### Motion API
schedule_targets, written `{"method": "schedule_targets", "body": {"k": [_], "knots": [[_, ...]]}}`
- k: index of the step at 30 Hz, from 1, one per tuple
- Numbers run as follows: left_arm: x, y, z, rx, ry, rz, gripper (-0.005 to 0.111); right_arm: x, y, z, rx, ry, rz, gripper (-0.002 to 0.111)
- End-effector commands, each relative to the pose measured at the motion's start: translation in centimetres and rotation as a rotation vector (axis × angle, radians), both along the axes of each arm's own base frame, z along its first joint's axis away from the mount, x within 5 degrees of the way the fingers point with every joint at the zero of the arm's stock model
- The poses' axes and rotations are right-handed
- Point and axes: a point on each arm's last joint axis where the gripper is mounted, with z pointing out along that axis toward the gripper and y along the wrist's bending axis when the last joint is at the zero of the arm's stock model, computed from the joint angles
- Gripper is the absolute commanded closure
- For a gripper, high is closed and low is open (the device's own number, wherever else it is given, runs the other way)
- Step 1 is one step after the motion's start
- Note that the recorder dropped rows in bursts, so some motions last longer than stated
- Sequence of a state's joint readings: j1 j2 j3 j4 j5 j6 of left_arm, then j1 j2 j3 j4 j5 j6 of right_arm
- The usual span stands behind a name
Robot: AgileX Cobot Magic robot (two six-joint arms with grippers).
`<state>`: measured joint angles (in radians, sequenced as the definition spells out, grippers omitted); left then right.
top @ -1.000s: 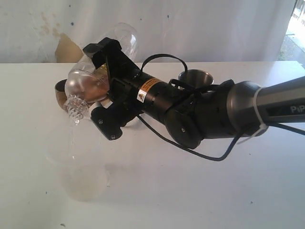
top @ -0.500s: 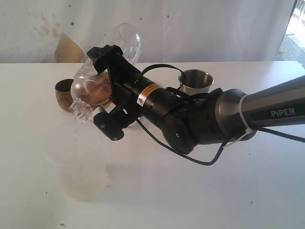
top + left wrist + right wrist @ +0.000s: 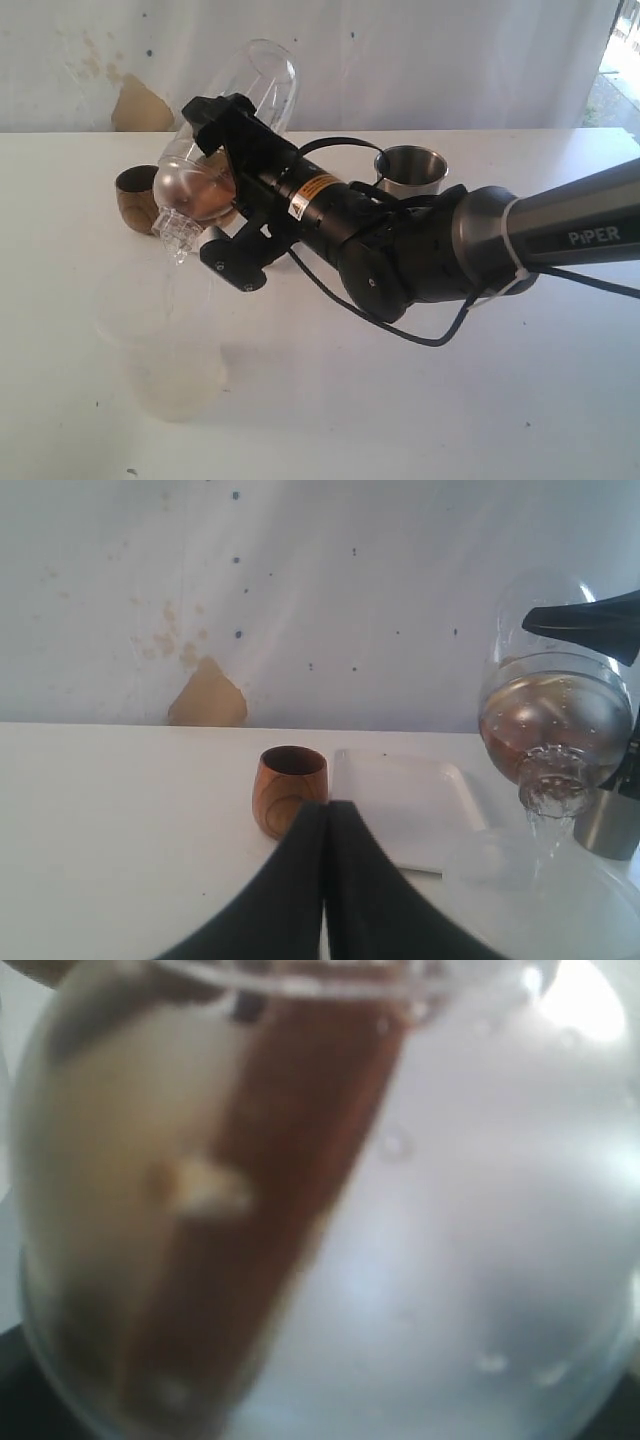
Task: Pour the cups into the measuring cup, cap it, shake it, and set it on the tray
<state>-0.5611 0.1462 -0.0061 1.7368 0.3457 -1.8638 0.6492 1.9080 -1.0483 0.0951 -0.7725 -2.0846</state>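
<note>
Clear plastic measuring cup (image 3: 255, 85) is tipped with its capped end down, up above and just beside the wooden cup (image 3: 135, 197), clamped between the wide-set jaws of the right gripper (image 3: 213, 188). Water trickles from its perforated cap (image 3: 178, 230) toward the frosted jug (image 3: 165, 350), which stands near the wooden cup. The white tray (image 3: 410, 810) lies just beside the wooden cup; the steel tumbler (image 3: 410, 170) stands well apart from it. The left gripper (image 3: 325, 815) is closed, holding nothing.

Wooden cup (image 3: 290, 790) brown; tumbler (image 3: 410, 170) silver; tray (image 3: 420, 810) white
</note>
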Motion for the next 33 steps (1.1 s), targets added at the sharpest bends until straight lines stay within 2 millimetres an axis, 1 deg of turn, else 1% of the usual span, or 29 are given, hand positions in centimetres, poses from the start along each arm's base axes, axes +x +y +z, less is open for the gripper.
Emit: {"method": "schedule_targets", "body": {"k": [1,6,9,33], "knots": [[-0.01,-0.04,-0.19,0.014,0.0,-0.005,0.107,0.22,-0.18,1.53,0.055,-0.083,-0.014,0.108],[-0.01,-0.04,-0.19,0.014,0.0,-0.005,0.107,0.18,-0.18,1.82,0.065,-0.115,-0.012,0.108],[-0.01,-0.04,-0.19,0.014,0.0,-0.005,0.107,0.18,-0.18,1.84,0.035,-0.136,-0.014,0.108],[-0.01,-0.04,-0.19,0.016,0.0,-0.005,0.107,0.08,-0.1,2.11,0.04,-0.169,-0.002,0.108]]}}
